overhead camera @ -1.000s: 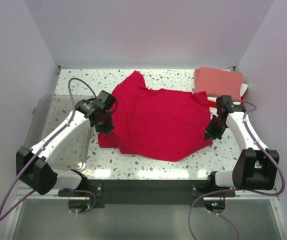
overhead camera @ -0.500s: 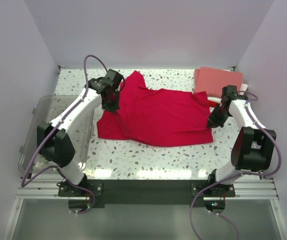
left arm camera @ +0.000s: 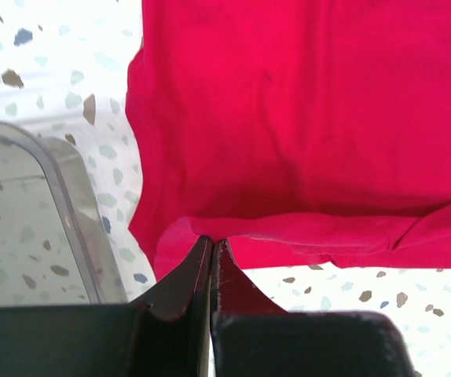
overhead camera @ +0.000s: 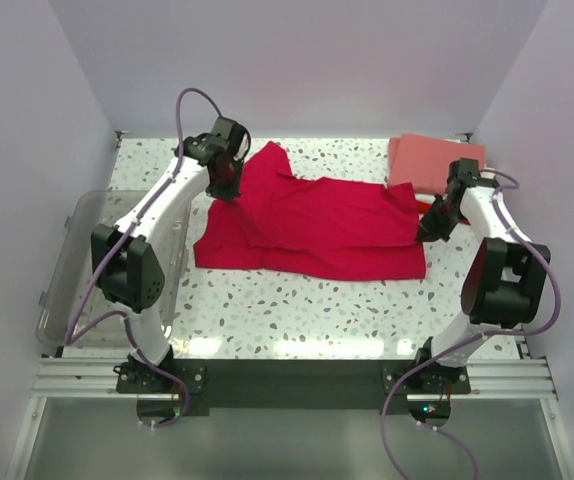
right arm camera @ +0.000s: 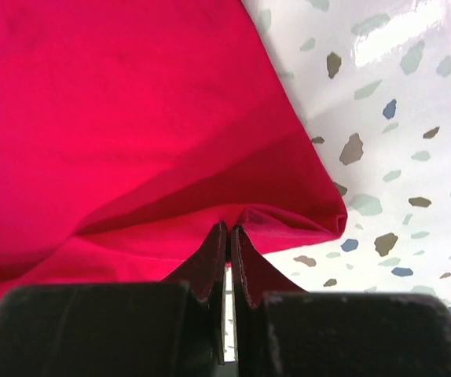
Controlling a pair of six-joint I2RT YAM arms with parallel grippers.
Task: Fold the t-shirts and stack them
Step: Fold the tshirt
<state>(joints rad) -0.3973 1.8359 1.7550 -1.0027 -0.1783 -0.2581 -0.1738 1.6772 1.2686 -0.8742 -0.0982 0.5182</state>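
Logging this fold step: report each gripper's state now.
Left gripper: shut on the crimson t-shirt.
Right gripper: shut on the crimson t-shirt too.

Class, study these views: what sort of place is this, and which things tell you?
Probably a robotics lab test cell: plain white walls box in a speckled tabletop, and the left arm and right arm are bolted at its near edge, with a crimson t-shirt between them.

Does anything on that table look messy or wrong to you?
Nothing spilled or torn. The crimson t-shirt is only half folded: its edges run crooked and one corner juts out at the back, unlike the neat salmon-pink folded shirt.
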